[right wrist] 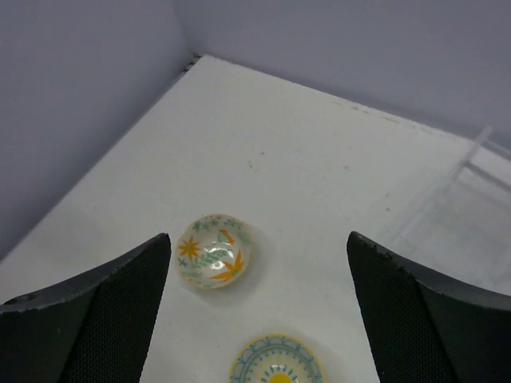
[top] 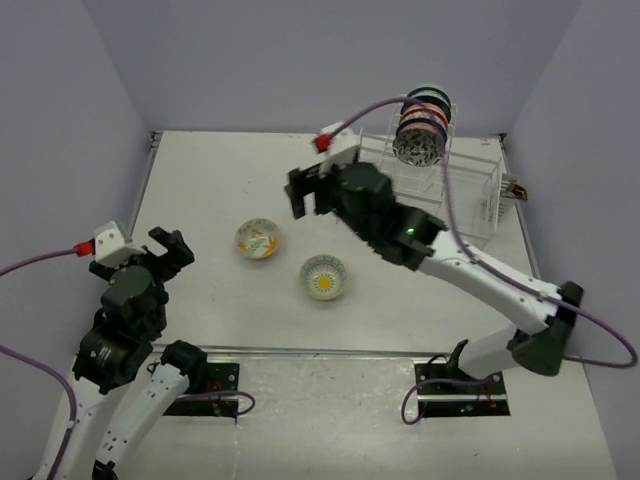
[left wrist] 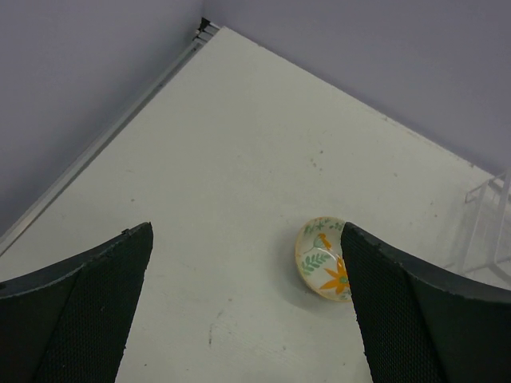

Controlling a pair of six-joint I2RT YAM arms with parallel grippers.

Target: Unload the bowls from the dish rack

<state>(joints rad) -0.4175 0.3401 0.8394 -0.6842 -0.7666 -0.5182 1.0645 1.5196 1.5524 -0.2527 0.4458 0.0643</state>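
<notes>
Bare white counter [top: 200, 180] lies open left of and behind two small bowls set apart mid-counter: an orange-leaf patterned bowl [top: 257, 239] and a blue-rimmed, yellow-centred bowl [top: 324, 277]. The clear wire-frame dish rack [top: 470, 195], holding upright striped bowls [top: 422, 125], blocks the far right corner.

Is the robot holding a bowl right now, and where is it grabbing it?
No, nothing is held. The left gripper and right gripper are open and empty. The leaf bowl and the ringed bowl lie free on the table.
</notes>
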